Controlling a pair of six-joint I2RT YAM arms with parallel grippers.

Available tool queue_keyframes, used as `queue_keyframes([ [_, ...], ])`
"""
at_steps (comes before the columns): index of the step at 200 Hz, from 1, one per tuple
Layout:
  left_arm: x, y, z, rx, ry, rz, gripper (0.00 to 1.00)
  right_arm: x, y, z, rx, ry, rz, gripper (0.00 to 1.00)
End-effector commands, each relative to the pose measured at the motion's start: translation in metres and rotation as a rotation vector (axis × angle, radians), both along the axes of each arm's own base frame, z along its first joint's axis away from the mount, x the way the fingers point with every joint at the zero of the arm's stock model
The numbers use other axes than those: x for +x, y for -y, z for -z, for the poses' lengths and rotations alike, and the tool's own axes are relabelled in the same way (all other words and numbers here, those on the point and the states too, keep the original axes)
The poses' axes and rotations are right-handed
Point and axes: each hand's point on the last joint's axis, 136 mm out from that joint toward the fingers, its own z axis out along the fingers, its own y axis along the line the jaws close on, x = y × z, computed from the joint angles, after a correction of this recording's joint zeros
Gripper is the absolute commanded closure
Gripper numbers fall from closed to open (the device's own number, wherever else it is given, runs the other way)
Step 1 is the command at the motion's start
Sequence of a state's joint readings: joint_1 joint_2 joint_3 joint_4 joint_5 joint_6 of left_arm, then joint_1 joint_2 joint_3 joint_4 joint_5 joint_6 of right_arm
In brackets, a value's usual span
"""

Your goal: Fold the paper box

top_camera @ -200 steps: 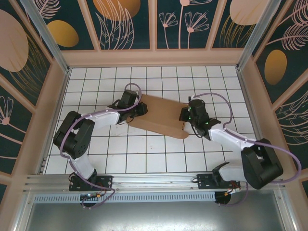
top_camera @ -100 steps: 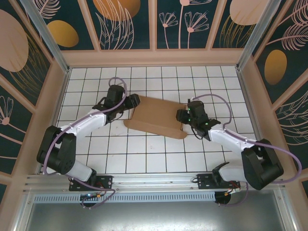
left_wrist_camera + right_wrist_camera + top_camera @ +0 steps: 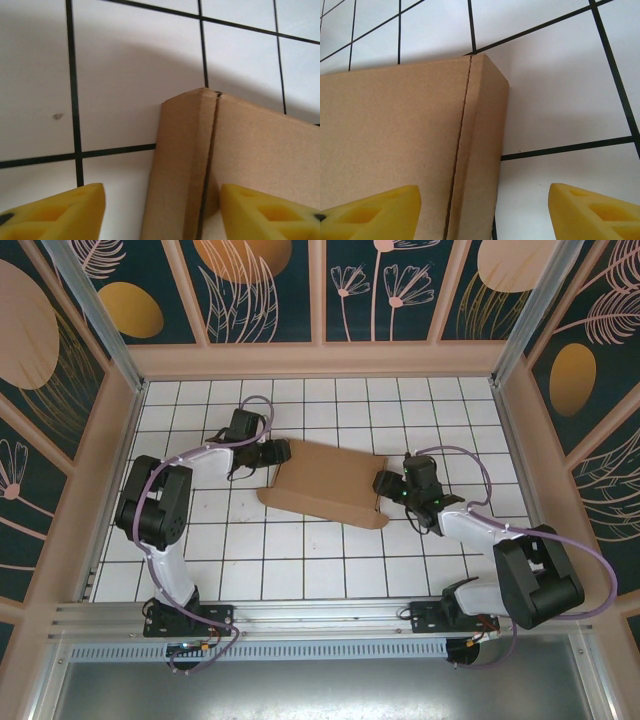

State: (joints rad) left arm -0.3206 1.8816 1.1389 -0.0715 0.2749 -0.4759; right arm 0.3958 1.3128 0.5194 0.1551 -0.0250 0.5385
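Observation:
The paper box lies as a flat brown cardboard rectangle in the middle of the tiled table. My left gripper stands open at the box's far left corner; in the left wrist view that folded edge runs between my yellow fingertips. My right gripper stands open at the box's right end; in the right wrist view the box's right edge sits between my yellow fingertips. Neither gripper grips the cardboard.
The white table with black grid lines is fenced by a wooden frame with patterned panels. A metal rail runs along the near edge by the arm bases.
The left arm swung back and left, its gripper moving off the box top to the box's far left corner. The box slid left. The right gripper stayed at the right end.

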Motion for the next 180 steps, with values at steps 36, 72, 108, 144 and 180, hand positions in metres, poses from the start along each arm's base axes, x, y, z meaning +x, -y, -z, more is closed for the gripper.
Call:
queue_keyframes([
  [36,-0.01,-0.002,0.031,-0.196,-0.101,0.055,0.53,0.001,0.0,-0.009,0.163,0.05,-0.02,0.26],
  [72,-0.019,0.0,0.056,-0.218,-0.192,0.083,0.59,0.005,-0.003,-0.001,0.278,0.0,-0.03,0.07],
  [108,-0.022,-0.014,0.073,-0.243,-0.25,0.045,0.63,0.004,-0.026,0.0,0.405,-0.039,-0.124,0.07],
  [144,-0.023,-0.022,0.082,-0.238,-0.278,0.03,0.68,0.003,-0.029,0.003,0.437,-0.063,-0.132,0.06],
  [180,-0.023,-0.031,0.087,-0.23,-0.295,0.006,0.7,0.004,-0.027,0.002,0.432,-0.068,-0.13,0.05],
])
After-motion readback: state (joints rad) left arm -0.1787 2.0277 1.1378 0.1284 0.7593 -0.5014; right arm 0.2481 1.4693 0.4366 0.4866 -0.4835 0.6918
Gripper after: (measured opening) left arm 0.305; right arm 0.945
